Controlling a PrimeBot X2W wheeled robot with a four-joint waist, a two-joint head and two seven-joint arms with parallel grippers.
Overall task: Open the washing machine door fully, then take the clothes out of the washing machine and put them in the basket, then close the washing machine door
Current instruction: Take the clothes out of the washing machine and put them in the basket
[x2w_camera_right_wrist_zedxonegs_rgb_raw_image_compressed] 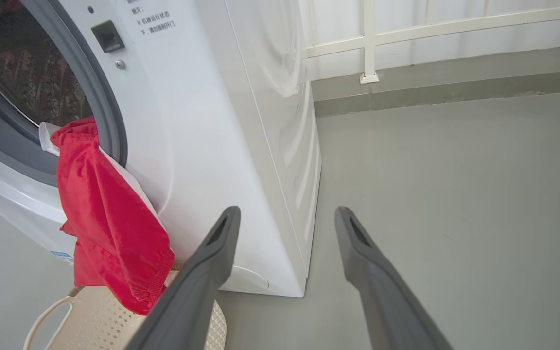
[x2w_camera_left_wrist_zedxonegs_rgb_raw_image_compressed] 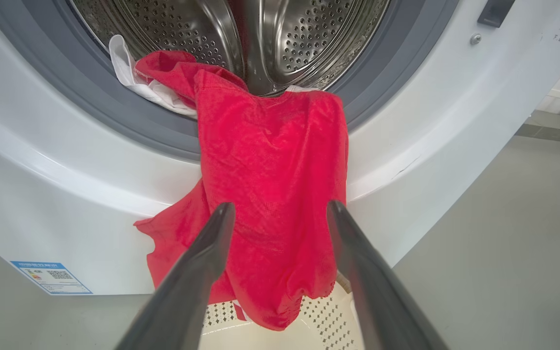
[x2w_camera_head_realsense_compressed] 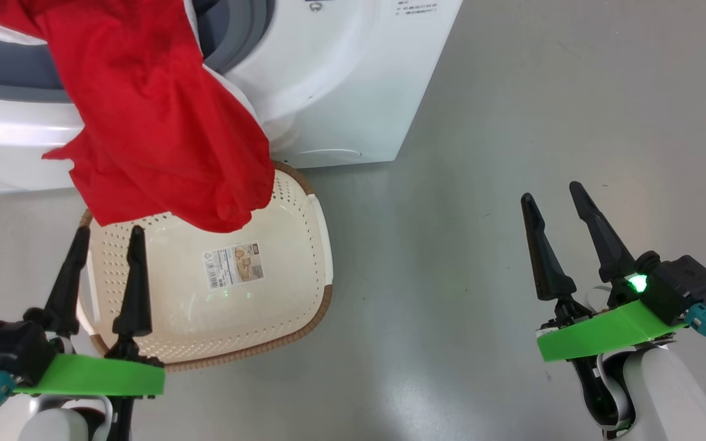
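One red garment hangs from the one washing machine over the one basket. My two grippers, left gripper and right gripper, stand spread; both empty

The head view looks steeply down from above onto the floor. The washing machine front runs along its top edge, with the basket beneath. The left claw and right claw rise from its bottom corners. The left wrist view sits low and close, facing straight into the drum. The right wrist view also sits low, off to the machine's right, looking obliquely past its front corner toward the wall. All three views share the red clothes draped over the opening's lip, and part of the basket.
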